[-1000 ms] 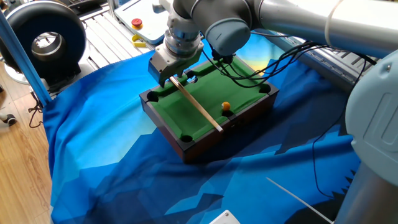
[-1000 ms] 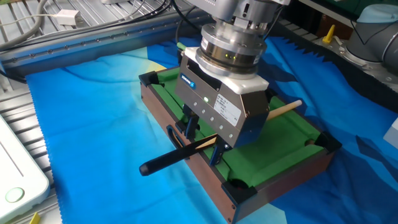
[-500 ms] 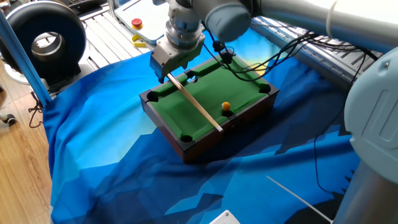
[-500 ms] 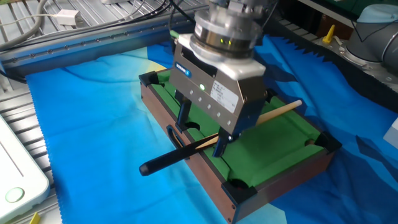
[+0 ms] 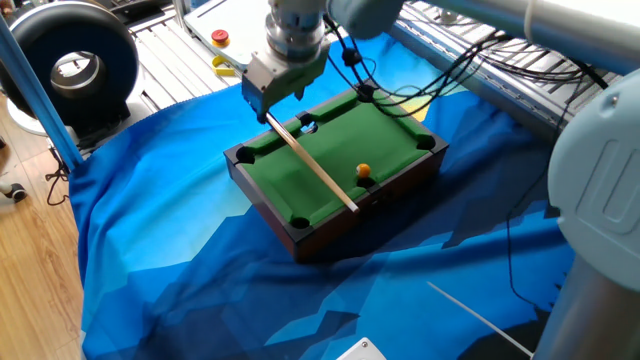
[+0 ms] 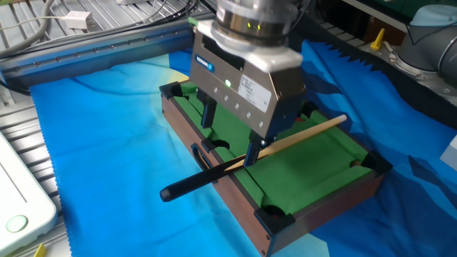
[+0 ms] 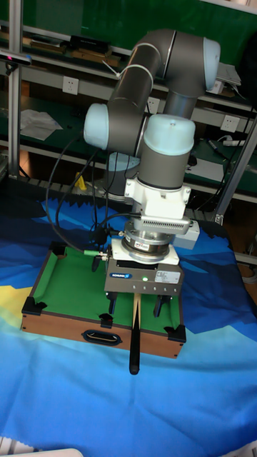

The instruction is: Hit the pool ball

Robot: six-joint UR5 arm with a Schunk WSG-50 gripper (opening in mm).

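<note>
A small wooden pool table (image 5: 268, 214) with green felt stands on the blue cloth. The pool ball (image 5: 364, 171), tiny and orange, rests on the felt near a side pocket; the gripper body hides it in the other two views. A wooden cue (image 5: 314, 166) with a black handle (image 6: 187, 185) lies diagonally across the table, its handle sticking out past the rail. My gripper (image 5: 268, 113) hangs open above the cue's handle end, fingers apart on either side of the stick (image 6: 230, 139) and holding nothing. The tall view shows the gripper (image 7: 135, 307) over the cue (image 7: 134, 335) at the table's front rail (image 7: 71, 332).
Blue cloth (image 5: 180, 280) covers the table around the pool table. A red button (image 5: 220, 38) sits at the back on a white panel, beside a black round device (image 5: 75, 65). Black cables (image 5: 430, 95) trail behind the pool table. A white box (image 6: 18, 207) lies at the left edge.
The gripper has risen straight up from the cue's handle end. The cue stays lying across the table, and the ball has not moved.
</note>
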